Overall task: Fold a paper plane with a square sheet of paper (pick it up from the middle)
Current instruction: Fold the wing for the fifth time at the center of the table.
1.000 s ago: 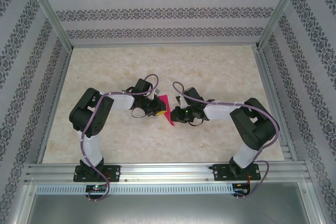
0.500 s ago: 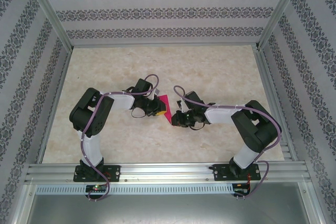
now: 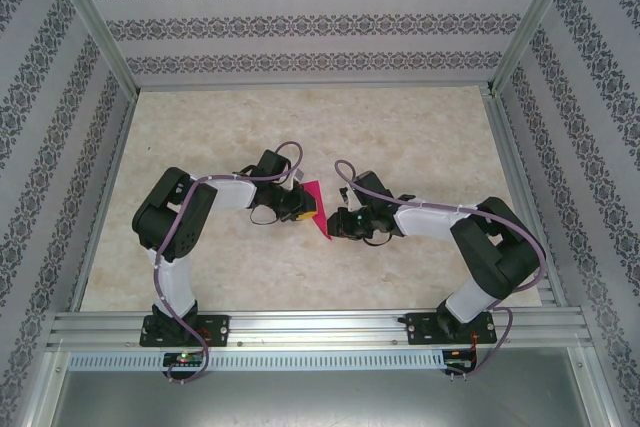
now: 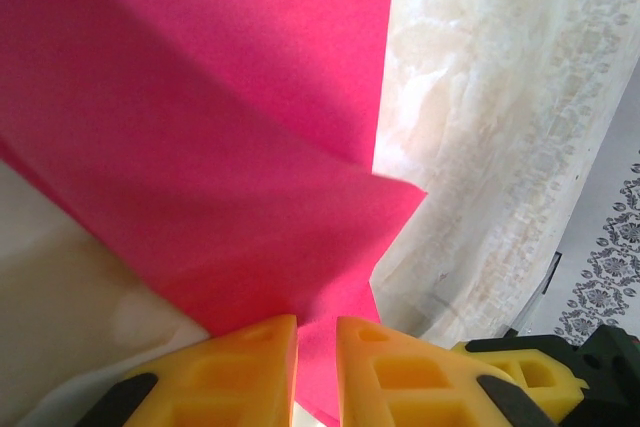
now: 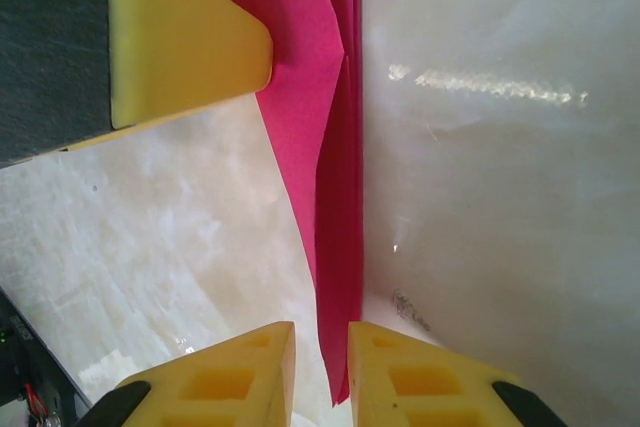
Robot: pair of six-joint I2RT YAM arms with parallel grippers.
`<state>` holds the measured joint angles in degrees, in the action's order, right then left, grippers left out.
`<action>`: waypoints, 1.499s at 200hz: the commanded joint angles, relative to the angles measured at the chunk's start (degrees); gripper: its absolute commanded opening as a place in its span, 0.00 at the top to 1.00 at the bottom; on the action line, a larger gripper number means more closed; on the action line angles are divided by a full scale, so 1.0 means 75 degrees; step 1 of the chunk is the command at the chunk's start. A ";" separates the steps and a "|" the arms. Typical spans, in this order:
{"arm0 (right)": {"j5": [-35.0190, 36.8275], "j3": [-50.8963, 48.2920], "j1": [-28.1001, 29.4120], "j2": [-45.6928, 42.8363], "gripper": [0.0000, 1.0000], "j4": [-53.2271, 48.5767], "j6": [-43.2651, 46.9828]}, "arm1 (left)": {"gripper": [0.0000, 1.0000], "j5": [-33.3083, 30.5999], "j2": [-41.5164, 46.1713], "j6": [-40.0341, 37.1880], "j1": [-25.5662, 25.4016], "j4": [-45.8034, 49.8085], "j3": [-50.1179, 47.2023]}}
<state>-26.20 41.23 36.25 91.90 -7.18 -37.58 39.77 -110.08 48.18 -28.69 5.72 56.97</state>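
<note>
Though creased, one pink sheet (image 3: 316, 197), one left pincer (image 4: 317, 335), one right pincer (image 5: 322, 339).

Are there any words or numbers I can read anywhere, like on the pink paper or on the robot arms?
No text can be read.
The pink paper is plain, with no writing or marks.
The walls carry only a flowery pattern, no letters.
The arm bases are too small to tell whether they bear any print.
</note>
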 commanded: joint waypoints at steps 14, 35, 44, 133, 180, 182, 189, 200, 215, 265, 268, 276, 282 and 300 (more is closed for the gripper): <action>0.0038 0.0265 0.0017 0.0091 0.79 -0.0050 0.0148 | 0.81 -0.0177 -0.0093 -0.0190 -0.0070 0.0300 0.0047; -0.0055 0.0288 0.0046 0.0169 0.84 0.0086 0.0113 | 0.81 -0.0173 -0.0096 -0.0191 -0.0070 0.0298 0.0054; -0.0070 0.0303 0.0062 0.0191 0.85 0.0084 0.0113 | 0.81 -0.0180 -0.0099 -0.0190 -0.0066 0.0297 0.0034; -0.0123 0.0326 0.0116 0.0351 0.93 0.0108 0.0134 | 0.81 -0.0175 -0.0068 -0.0190 -0.0069 0.0323 0.0022; -0.0280 0.0259 0.0276 0.0528 0.94 0.0182 0.0143 | 0.81 -0.0205 -0.0045 -0.0190 -0.0075 0.0319 -0.0019; -0.0286 0.0248 0.0282 0.0540 0.94 0.0189 0.0138 | 0.81 -0.0205 -0.0045 -0.0190 -0.0068 0.0323 -0.0018; -0.0304 0.0216 0.0289 0.0587 0.94 0.0233 0.0116 | 0.81 -0.0225 -0.0045 -0.0187 -0.0073 0.0333 -0.0027; -0.0304 0.0166 0.0293 0.0620 0.94 0.0255 0.0101 | 0.81 -0.0234 -0.0052 -0.0178 -0.0070 0.0324 -0.0041; -0.0259 0.0139 0.0294 0.0664 0.93 0.0259 0.0089 | 0.81 -0.0240 -0.0050 -0.0175 -0.0073 0.0321 -0.0041; -0.0164 0.0173 0.0281 0.0656 0.88 0.0157 0.0089 | 0.81 -0.0251 -0.0046 -0.0178 -0.0074 0.0345 -0.0031; -0.0155 0.0174 0.0277 0.0631 0.87 0.0138 0.0091 | 0.81 -0.0252 -0.0046 -0.0178 -0.0070 0.0340 -0.0037; -0.0146 0.0186 0.0276 0.0553 0.87 0.0090 0.0101 | 0.81 -0.0266 -0.0043 -0.0178 -0.0070 0.0355 -0.0037; -0.0151 0.0176 0.0279 0.0482 0.87 0.0067 0.0101 | 0.81 -0.0266 -0.0052 -0.0178 -0.0068 0.0358 -0.0021; -0.0207 0.0151 0.0274 0.0303 0.86 0.0039 0.0101 | 0.81 -0.0267 -0.0053 -0.0178 -0.0072 0.0356 -0.0025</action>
<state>-27.33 42.39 37.78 96.60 -6.02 -37.45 39.72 -110.06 48.18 -28.69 5.91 56.95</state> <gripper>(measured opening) 0.131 0.192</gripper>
